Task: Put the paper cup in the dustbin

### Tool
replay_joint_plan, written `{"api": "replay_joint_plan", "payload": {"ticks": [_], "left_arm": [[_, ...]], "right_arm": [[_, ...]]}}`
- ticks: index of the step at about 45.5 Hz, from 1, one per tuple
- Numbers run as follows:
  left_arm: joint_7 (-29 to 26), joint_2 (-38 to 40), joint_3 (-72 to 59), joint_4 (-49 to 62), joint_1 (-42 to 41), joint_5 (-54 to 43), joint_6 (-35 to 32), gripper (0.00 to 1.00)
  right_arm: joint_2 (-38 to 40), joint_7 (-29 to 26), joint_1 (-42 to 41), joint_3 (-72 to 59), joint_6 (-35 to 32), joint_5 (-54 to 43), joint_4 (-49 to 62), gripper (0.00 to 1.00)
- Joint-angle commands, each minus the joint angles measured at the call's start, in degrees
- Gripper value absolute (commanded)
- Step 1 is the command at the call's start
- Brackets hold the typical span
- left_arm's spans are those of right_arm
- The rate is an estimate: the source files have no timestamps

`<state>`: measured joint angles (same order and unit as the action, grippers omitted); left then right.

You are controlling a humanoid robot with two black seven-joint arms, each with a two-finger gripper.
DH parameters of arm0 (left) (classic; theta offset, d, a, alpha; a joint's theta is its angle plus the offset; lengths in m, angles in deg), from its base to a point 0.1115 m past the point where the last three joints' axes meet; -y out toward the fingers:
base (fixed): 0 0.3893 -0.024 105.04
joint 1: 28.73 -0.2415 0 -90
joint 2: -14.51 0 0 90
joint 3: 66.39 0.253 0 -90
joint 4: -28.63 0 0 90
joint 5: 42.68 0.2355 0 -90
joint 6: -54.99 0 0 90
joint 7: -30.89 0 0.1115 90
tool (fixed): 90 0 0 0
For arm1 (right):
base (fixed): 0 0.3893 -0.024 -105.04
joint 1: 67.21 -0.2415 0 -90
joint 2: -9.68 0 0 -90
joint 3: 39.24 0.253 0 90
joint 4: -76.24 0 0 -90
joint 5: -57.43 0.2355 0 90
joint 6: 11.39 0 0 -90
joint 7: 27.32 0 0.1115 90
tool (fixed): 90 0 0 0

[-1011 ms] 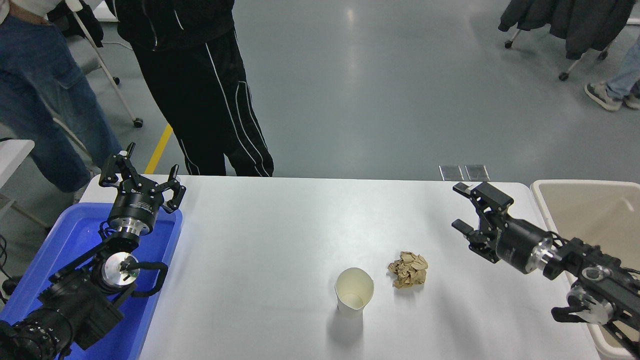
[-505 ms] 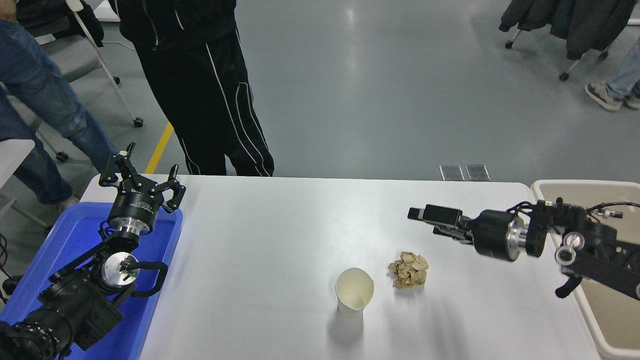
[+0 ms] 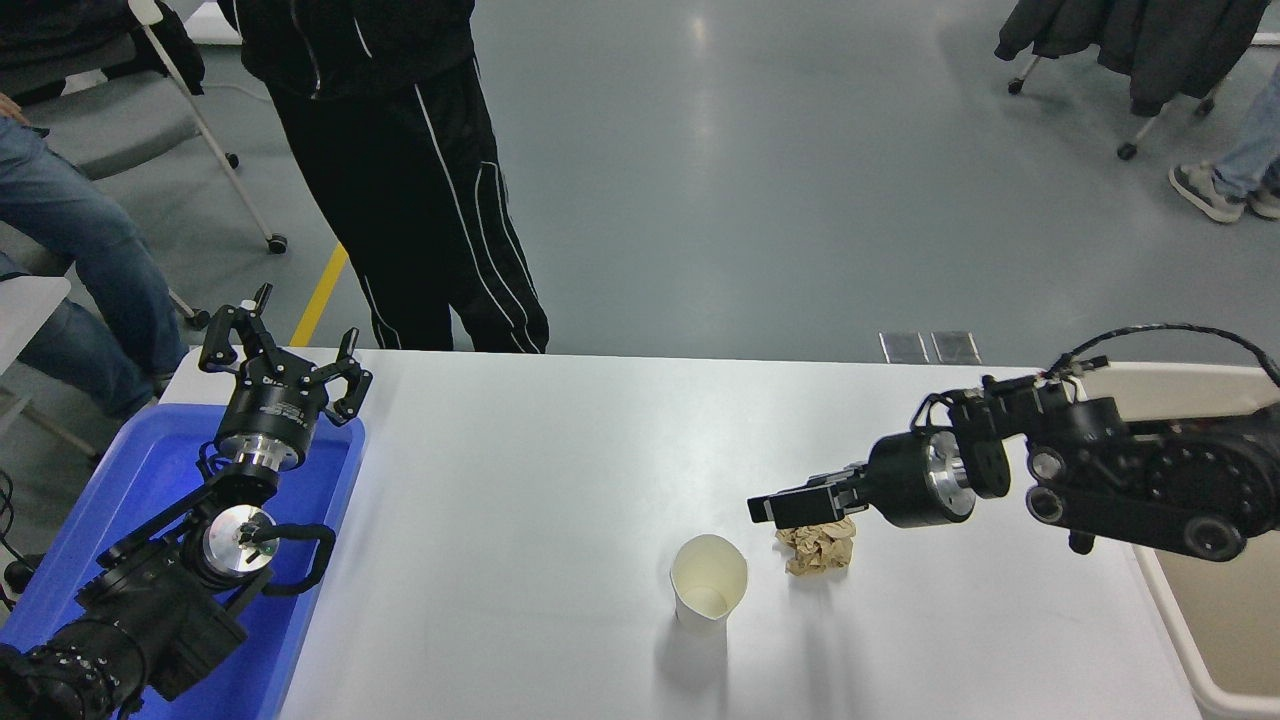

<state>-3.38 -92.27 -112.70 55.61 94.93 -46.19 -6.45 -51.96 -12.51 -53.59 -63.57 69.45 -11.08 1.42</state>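
The white paper cup (image 3: 708, 582) stands upright on the white table (image 3: 520, 480), front of centre, its rim slightly squashed. My right gripper (image 3: 790, 503) reaches in from the right, pointing left and turned on its side, open and empty. It hovers just right of and behind the cup, over the crumpled brown paper ball (image 3: 820, 548), and is apart from the cup. The beige dustbin (image 3: 1172, 640) stands at the table's right edge, partly hidden by my right arm. My left gripper (image 3: 280, 352) is parked open at the lower left.
A blue plastic tray (image 3: 150, 470) lies under my left arm at the table's left edge. A person in black trousers (image 3: 420, 200) stands at the far side, and another in jeans (image 3: 70, 240) sits at the left.
My right gripper has swung left and down from near the dustbin to just above the brown paper ball, rolling onto its side. The cup and left arm have not moved.
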Motion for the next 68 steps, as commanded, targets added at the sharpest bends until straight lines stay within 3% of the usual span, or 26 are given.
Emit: {"api": "replay_joint_plan", "payload": {"ticks": [1,17,55,60,62,65,68], "left_arm": [[0.0,0.0,-0.01,0.0,0.0,-0.01,0.0,1.0],[0.0,0.0,-0.01,0.0,0.0,-0.01,0.0,1.0],[0.0,0.0,0.07,0.0,0.0,-0.01,0.0,1.0],[0.0,0.0,-0.01,0.0,0.0,-0.01,0.0,1.0],[0.0,0.0,-0.01,0.0,0.0,-0.01,0.0,1.0],[0.0,0.0,-0.01,0.0,0.0,-0.01,0.0,1.0],[0.0,0.0,-0.01,0.0,0.0,-0.01,0.0,1.0]], "right_arm": [[-6.99,0.21,-4.12,-7.57,0.37,-2.24,2.14,1.0],[-13.94,0.3,-2.8,-11.0,4.59,-3.65,8.99,1.0],[-18.69,2.85,1.42,-11.62,6.26,-3.82,16.11,0.94],[-18.77,3.38,1.86,-12.67,6.43,-3.82,17.17,0.89],[-19.04,3.82,1.95,-12.93,6.43,-3.82,17.52,0.82],[-19.39,4.17,1.86,-13.02,6.43,-3.82,17.52,0.65],[-19.48,4.08,1.68,-13.2,6.35,-3.82,17.61,0.39]]}}
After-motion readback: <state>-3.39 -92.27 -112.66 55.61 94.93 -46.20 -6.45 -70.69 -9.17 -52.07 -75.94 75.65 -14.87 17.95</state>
